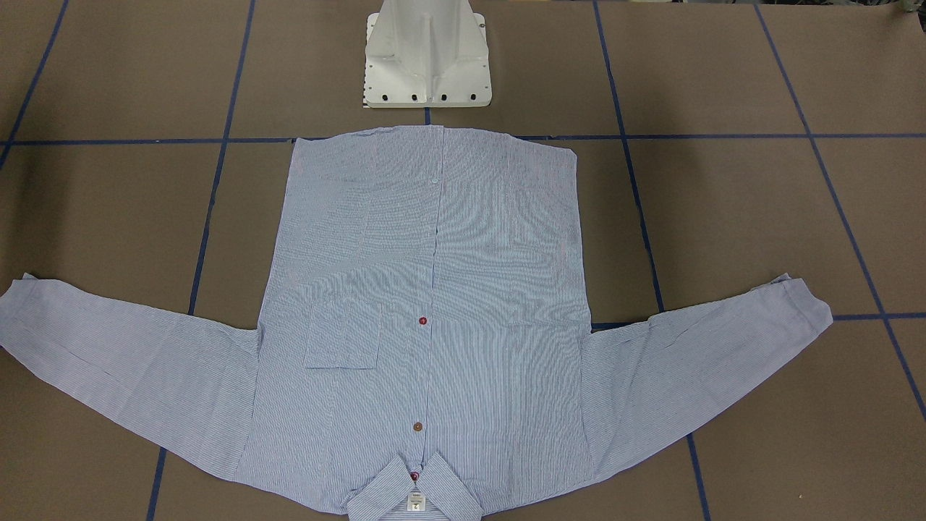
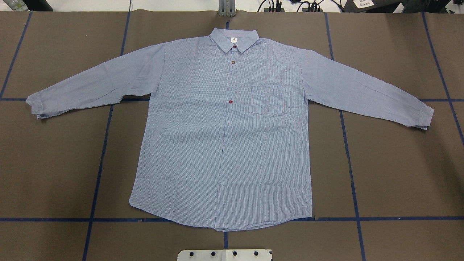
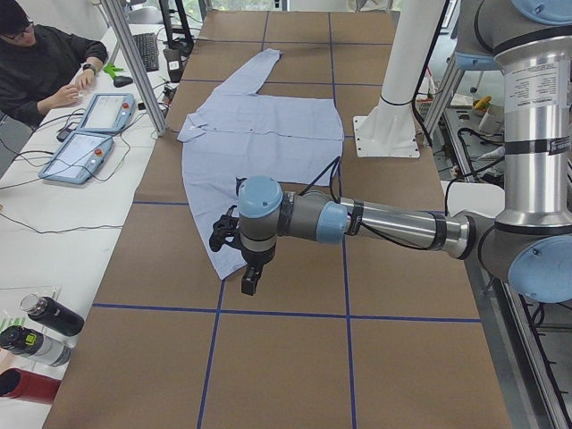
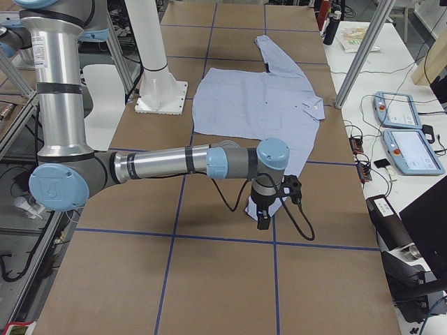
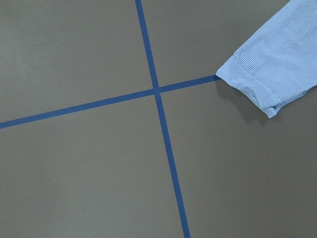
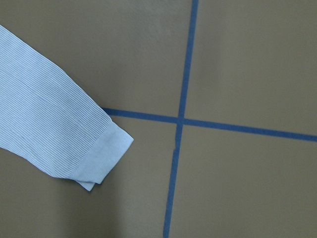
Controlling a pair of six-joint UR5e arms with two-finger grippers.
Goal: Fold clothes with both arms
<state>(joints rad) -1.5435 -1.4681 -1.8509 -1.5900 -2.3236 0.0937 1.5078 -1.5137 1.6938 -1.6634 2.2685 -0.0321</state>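
Observation:
The light blue striped shirt [image 2: 224,137] lies flat and face up on the brown table, buttoned, sleeves spread wide, its collar [image 1: 414,488] on the side away from the robot's base. Neither arm shows in the overhead or front views. In the left side view my left gripper [image 3: 250,281] hangs above the table by the near sleeve's end; its wrist view shows that cuff [image 5: 267,74]. In the right side view my right gripper [image 4: 264,220] hangs by the other sleeve's end, whose cuff [image 6: 94,153] shows in its wrist view. I cannot tell whether either gripper is open or shut.
Blue tape lines [image 2: 98,181] cross the brown table. The white pedestal base [image 1: 427,65] stands just behind the shirt's hem. A person [image 3: 40,63] sits at a side bench with control tablets [image 3: 89,134]; bottles [image 3: 36,331] stand near that bench's end.

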